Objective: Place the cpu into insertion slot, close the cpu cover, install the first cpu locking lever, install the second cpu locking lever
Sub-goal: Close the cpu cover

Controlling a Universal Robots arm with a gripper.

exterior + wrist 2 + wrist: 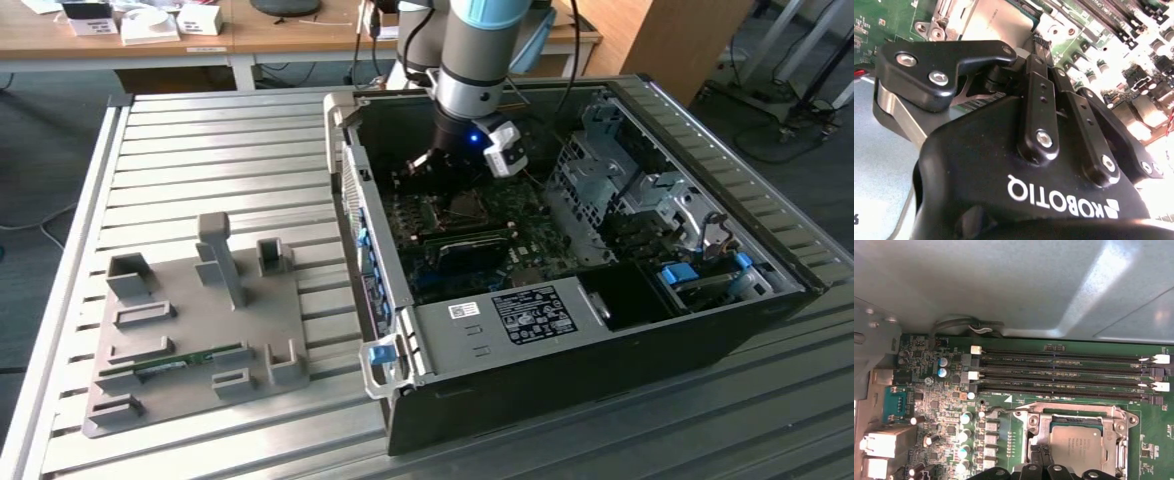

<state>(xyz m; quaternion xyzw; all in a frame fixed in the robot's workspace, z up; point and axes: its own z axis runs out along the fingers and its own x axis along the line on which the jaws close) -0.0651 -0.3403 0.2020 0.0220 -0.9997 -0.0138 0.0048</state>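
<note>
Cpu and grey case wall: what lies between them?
In the first wrist view, the rim of the cpu cover, then four long memory slots across the green board, lie between the cpu and the case wall.

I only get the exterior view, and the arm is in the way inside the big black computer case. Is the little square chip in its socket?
Observer: Yes. In the first wrist view the thin greyish-gold square cpu lies flat in the dark square insertion slot with the silvery metal rim.
Operator: Is the metal lid down on it?
Observer: It looks so. The square silvery metal cpu cover lies flat, and the cpu shows through its window.
Operator: What's the end effector doing?
Observer: In the second wrist view the black end effector is shut, its tips close beside the cover's edge.
</note>
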